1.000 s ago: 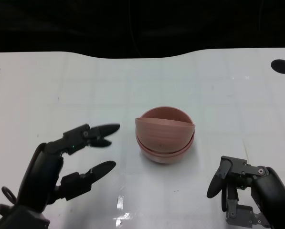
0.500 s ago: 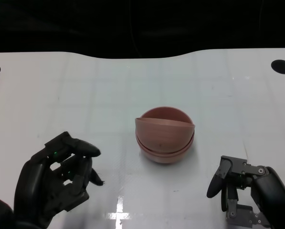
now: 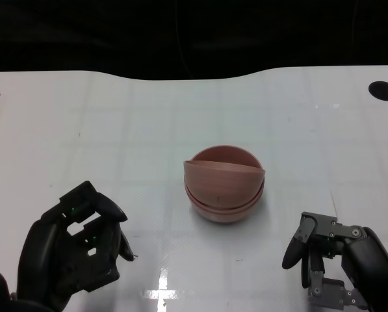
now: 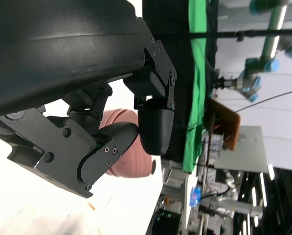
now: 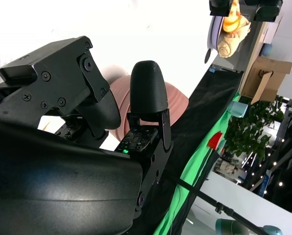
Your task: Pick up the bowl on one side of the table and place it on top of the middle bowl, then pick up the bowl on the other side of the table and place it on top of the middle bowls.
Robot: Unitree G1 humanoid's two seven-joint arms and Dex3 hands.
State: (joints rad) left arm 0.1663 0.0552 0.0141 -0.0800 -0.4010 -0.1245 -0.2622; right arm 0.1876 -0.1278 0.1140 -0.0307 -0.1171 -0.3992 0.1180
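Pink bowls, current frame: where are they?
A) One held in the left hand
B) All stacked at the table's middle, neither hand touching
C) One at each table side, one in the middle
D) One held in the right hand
B: the pink bowls sit nested at the table's middle, with the left hand and right hand both apart from them and holding nothing.

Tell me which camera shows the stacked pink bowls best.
The head view: the stacked pink bowls sit whole and unblocked mid-table, the top one tilted in the stack. In the left wrist view only a pink patch shows behind the left hand's fingers; the right wrist view likewise gives a sliver.
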